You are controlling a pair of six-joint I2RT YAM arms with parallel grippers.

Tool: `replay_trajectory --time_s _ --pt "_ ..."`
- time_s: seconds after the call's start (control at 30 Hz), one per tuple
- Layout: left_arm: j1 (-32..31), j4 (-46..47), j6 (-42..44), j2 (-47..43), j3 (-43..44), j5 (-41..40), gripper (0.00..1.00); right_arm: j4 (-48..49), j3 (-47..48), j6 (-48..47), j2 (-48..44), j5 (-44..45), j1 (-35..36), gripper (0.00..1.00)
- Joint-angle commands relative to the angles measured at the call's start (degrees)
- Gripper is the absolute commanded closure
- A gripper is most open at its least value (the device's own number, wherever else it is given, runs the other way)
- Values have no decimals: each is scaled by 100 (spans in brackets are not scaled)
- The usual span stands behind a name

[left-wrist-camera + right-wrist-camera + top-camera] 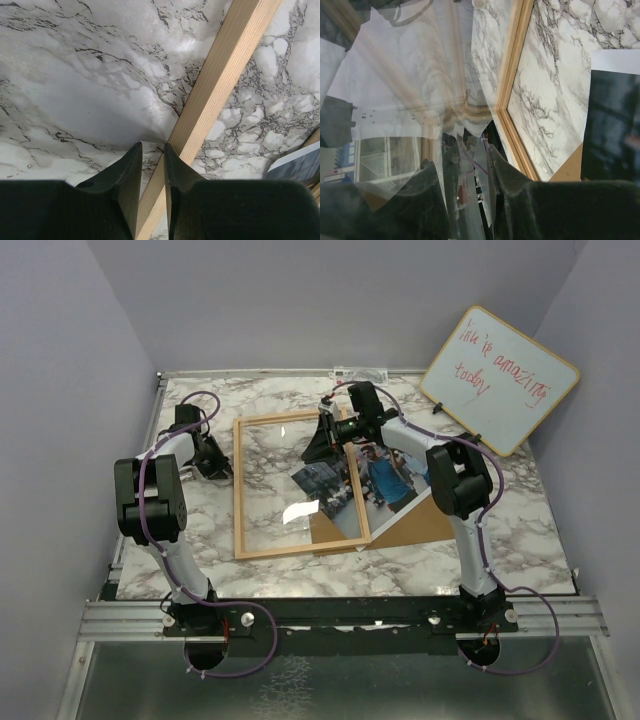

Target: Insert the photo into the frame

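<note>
Black fingers (pixel 131 186) fill the bottom of the left wrist view. They stand close together in front of the frame's (pixel 220 85) left rail, and light wood shows in the narrow gap. The left hand (pixel 153 147) does not pinch that rail. The overhead view confirms only that this hand (pixel 212 458) sits at the frame's left edge, because the fingers are too small there to read.

From above, the frame (pixel 240 490) lies on the marble surface (pixel 520 530) between the arms. The photo (pixel 385 480) is at its right side and passes under the right rail. Its left part shows through the pane (pixel 285 480), and its right part lies outside on a brown board (pixel 425 525). A whiteboard (pixel 500 380) with red writing leans at the back right, and neither wrist camera sees it.

The right hand (pixel 328 440) is over the frame's far right corner. Its own camera shows what the top view hides. The fingers (pixel 512 187) stand a little apart, with the reflective pane (pixel 410 75) running between them, and the left finger looks hazy behind the glass. I cannot tell whether they press on the pane. The same view shows a bend of the rail (pixel 512 65), the photo's (pixel 615 125) dark print with its white border at the right, and a corner of the board (pixel 570 167).
</note>
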Motion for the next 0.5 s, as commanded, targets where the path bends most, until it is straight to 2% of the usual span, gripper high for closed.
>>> replay_trajectory --time_s 0.0,0.47 --pt "-13 -22 -32 98 10 -182 74 -80 -59 -103 -168 279 73 67" --pt "-13 -104 -15 36 38 -438 74 -178 -305 -351 -442 583 34 60"
